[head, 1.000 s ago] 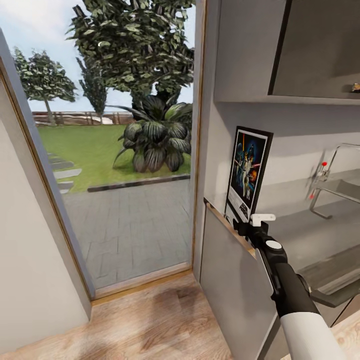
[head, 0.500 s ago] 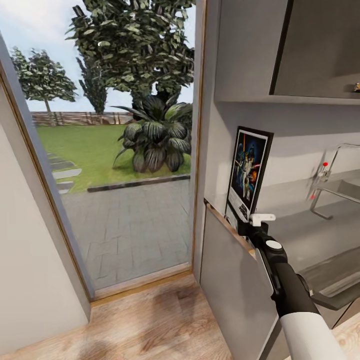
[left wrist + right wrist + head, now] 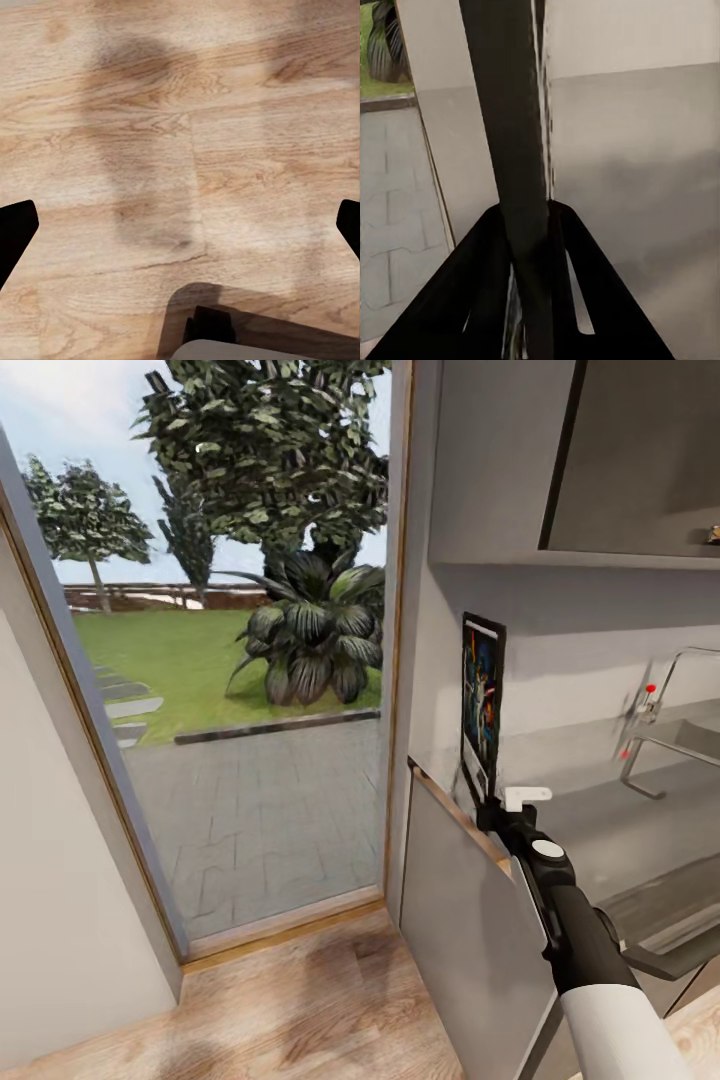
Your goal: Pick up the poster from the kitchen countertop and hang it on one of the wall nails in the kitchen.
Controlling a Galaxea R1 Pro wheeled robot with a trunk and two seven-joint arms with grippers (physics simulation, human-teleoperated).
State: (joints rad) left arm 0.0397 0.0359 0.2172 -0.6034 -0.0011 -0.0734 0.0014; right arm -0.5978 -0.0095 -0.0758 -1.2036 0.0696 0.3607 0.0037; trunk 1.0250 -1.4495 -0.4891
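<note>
Now right gripper (image 3: pixel 487 807) clamped on the bottom edge of the poster (image 3: pixel 481 700), held upright and almost edge-on, just above the kitchen countertop (image 3: pixel 590 830) near its window end, left of the faucet (image 3: pixel 650 730). Left gripper (image 3: pixel 180 225) spread wide over wooden floor (image 3: pixel 187 112).

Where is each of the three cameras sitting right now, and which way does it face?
Head view: on the head, looking forward and down at the glass door, the kitchen countertop and the poster; the right arm and right gripper show.
Left wrist view: faces the wooden floor; dark fingertips at the edges.
Right wrist view: looks along fingers closed on the poster's edge.
Shared: the head and right wrist views both show the poster and countertop.
</note>
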